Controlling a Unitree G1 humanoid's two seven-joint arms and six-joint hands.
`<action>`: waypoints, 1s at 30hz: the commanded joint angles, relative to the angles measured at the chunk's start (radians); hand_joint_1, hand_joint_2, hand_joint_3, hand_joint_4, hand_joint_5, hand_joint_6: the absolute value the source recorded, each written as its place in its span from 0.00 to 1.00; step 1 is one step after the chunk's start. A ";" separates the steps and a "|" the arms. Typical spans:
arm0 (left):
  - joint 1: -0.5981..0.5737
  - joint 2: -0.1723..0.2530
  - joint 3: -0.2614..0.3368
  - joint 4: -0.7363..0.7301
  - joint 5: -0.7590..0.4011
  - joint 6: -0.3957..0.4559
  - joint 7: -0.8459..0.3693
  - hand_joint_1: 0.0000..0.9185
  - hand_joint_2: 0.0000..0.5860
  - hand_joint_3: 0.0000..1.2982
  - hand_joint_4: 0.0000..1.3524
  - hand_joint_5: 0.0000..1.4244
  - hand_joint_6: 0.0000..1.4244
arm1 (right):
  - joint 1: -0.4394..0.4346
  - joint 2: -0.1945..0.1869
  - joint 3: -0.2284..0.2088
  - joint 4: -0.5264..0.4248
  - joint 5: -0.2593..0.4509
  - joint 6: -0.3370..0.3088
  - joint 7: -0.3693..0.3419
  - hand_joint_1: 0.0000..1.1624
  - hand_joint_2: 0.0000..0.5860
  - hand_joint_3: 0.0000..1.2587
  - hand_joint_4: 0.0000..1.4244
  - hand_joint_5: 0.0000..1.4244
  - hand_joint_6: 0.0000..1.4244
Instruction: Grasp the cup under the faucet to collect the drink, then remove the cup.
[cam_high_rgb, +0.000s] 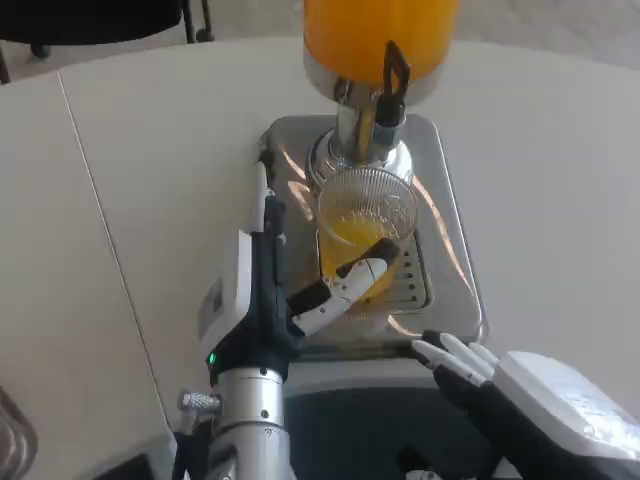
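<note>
Left hand (285, 285) has its thumb on the cup (362, 245), fingers spread left. Wrap fully, then lift level from the faucet (388, 95). Right hand (520, 400) waits open.

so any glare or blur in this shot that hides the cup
Head view: bright glare streaks on the steel drip tray beside the cup, whose ribbed rim and juice stay readable; the right hand at the bottom edge is slightly soft; the left hand looks sharp.
</note>
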 joint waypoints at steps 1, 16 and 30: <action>-0.012 -0.024 0.010 0.031 -0.021 0.009 0.023 0.54 0.12 0.00 0.00 0.13 0.23 | 0.002 -0.002 -0.012 0.014 0.022 0.012 0.008 0.50 0.84 0.08 0.00 0.00 0.00; 0.037 -0.070 -0.007 -0.027 -0.042 0.060 0.002 0.52 0.12 0.00 0.00 0.13 0.25 | 0.023 -0.015 -0.042 0.022 0.093 0.026 -0.025 0.51 0.85 0.08 0.00 0.00 0.00; 0.052 -0.045 -0.056 -0.061 -0.024 0.026 -0.012 0.45 0.08 0.00 0.00 0.12 0.26 | 0.044 -0.013 -0.059 0.018 0.118 0.043 -0.053 0.52 0.86 0.09 0.00 0.00 0.00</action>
